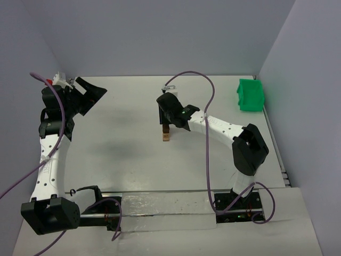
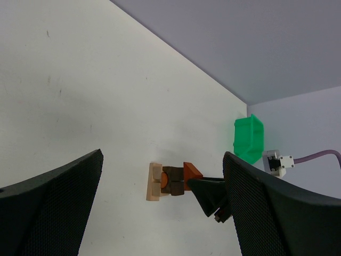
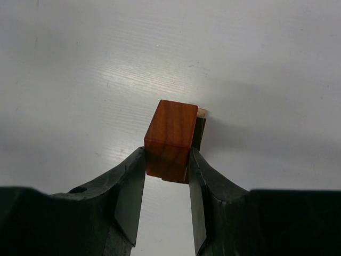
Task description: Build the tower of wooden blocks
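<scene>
The wood block tower (image 1: pixel 166 134) stands mid-table: a light tan base (image 2: pixel 154 182), dark brown blocks (image 2: pixel 174 181) above it, and a reddish-brown wedge (image 2: pixel 191 172) on top. My right gripper (image 1: pixel 166 124) comes down onto the tower's top and is shut on the wedge (image 3: pixel 170 136), with a finger (image 3: pixel 133 181) pressed on each side. A dark brown block (image 3: pixel 199 132) shows just behind the wedge. My left gripper (image 1: pixel 88 93) is raised at the far left, open and empty; in its own view (image 2: pixel 162 157) it faces the tower from a distance.
A green bin (image 1: pixel 250 95) stands at the far right by the wall, and shows in the left wrist view (image 2: pixel 248 138). Purple cables trail from both arms. Walls enclose the table at the back and both sides.
</scene>
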You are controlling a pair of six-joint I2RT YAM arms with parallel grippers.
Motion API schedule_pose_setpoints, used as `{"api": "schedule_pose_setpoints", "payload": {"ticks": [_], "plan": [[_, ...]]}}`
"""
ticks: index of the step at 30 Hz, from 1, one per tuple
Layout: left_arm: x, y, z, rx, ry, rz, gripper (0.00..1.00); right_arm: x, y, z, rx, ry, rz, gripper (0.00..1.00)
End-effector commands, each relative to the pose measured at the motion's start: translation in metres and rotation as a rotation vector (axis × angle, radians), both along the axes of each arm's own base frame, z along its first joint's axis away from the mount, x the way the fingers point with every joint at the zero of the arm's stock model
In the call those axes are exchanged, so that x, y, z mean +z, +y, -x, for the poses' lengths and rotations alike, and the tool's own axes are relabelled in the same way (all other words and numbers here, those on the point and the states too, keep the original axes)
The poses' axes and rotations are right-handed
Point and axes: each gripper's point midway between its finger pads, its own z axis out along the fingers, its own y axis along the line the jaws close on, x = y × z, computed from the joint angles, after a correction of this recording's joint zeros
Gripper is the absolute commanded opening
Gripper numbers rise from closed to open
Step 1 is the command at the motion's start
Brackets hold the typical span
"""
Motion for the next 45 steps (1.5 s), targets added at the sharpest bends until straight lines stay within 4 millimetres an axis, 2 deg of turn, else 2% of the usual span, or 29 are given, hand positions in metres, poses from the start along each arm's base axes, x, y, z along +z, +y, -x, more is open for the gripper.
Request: {"api": "schedule_pose_setpoints", "payload": {"ticks": [1, 16, 45], "plan": [[0.008, 0.000, -0.003, -0.011, -0.041, 0.005, 0.99, 0.010, -0.005, -0.005, -0.025, -0.031, -0.008, 0.00], [0.008, 0.002, -0.004, -0.008, -0.035, 0.017, 0.99, 0.006, -0.011, -0.001, -0.032, -0.022, 0.003, 0.00], [0.006, 0.003, -0.002, -0.009, -0.033, 0.018, 0.99, -0.002, -0.010, 0.002, -0.027, -0.002, 0.009, 0.02]]}}
